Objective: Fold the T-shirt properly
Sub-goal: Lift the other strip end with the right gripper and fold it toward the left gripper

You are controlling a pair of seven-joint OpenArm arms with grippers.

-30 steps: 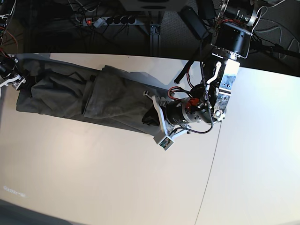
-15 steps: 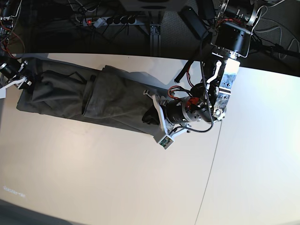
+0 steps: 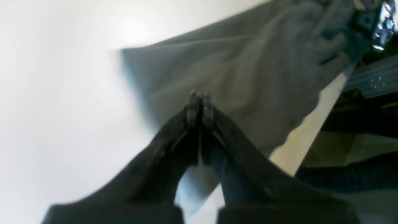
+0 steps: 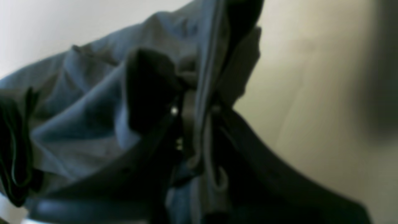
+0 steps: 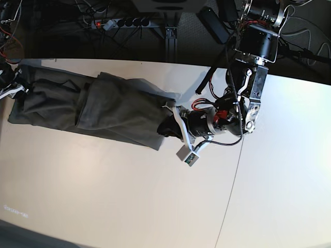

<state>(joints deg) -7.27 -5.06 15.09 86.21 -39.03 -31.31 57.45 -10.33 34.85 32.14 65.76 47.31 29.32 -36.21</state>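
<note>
Cloth is the only task item showing: one T-shirt (image 5: 103,106), dark olive-grey, lying as a long folded band across the far left part of the pale counter (image 5: 129,196), and two arms are working it, one at each end.

In the base view the left arm is reaching down from the upper right, elbow bent, its wrist lying low over the counter and pointing left, so the left claw (image 5: 168,126) is meeting the band's right end. The left wrist view is showing that left claw (image 3: 199,104) with its two fingers pressed together, tips lying against the grey fabric (image 3: 248,71); whether any cloth is caught between them cannot be told from that blurred picture.

The right claw (image 5: 9,85) is sitting at the far left edge of the base view, mostly cut off by the frame. Its wrist view is showing the right claw (image 4: 194,105) clamped on a bunched fold of the shirt (image 4: 77,102), with cloth pinched between both dark fingers. That picture is blurring heavily, so seams and hems are hard to make out.
</note>
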